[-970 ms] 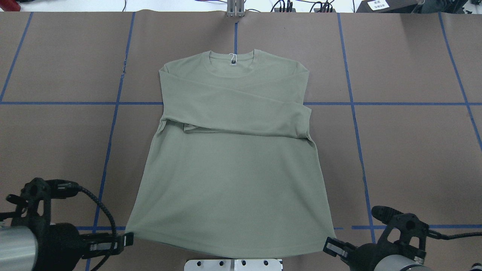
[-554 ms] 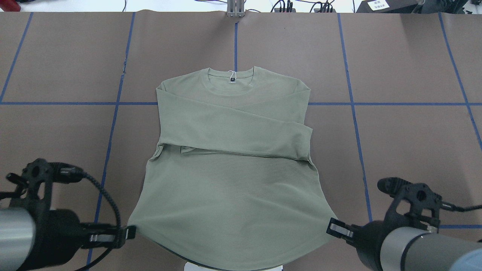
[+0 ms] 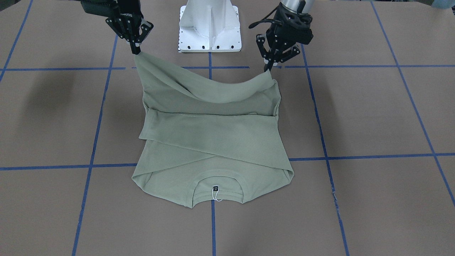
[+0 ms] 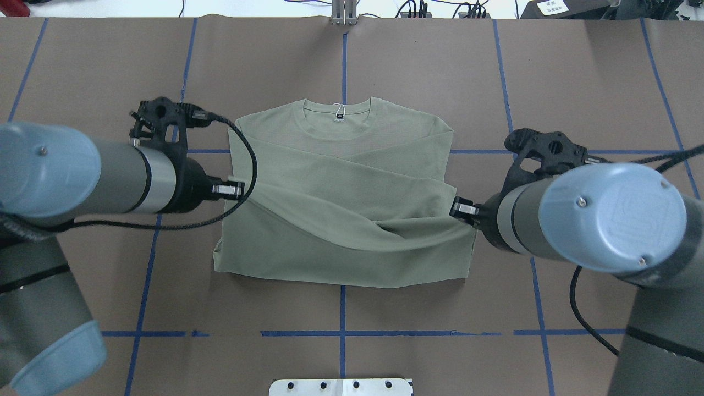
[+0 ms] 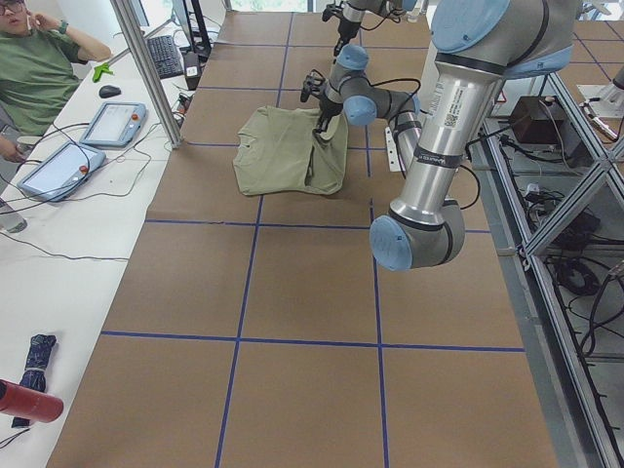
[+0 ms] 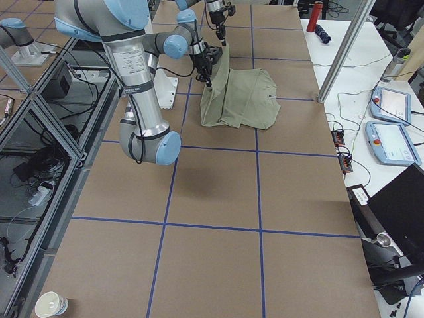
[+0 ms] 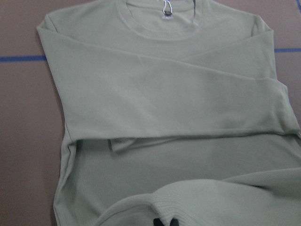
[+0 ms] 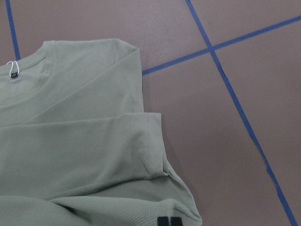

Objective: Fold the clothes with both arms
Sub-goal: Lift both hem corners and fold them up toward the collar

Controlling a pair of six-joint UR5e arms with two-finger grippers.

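The clothes are one sage-green long-sleeved shirt [image 4: 341, 181] lying front-up on the brown table, sleeves crossed over the chest and collar [image 4: 337, 113] at the far side. My left gripper [image 4: 237, 190] is shut on the hem's left corner, and my right gripper [image 4: 458, 209] is shut on the right corner. Both corners hang above the table, so the hem [image 3: 213, 89] sags between the right gripper [image 3: 136, 52] and the left gripper [image 3: 268, 69]. The lower body is doubled over itself. Dark fingertips [image 7: 162, 221] pinch cloth in the left wrist view, as do the fingertips [image 8: 169, 221] in the right wrist view.
The white pedestal base [image 3: 209, 28] stands at the table's near edge. Blue tape lines [image 4: 344, 333] grid the brown surface. A seated person [image 5: 34, 68] and tablets [image 5: 112, 122] are at a side table beyond the far edge.
Both arms have risen from the near table edge and moved toward the collar, carrying the hem corners. The shirt's lower half now lifts and folds over; before that the whole shirt slid toward the robot.
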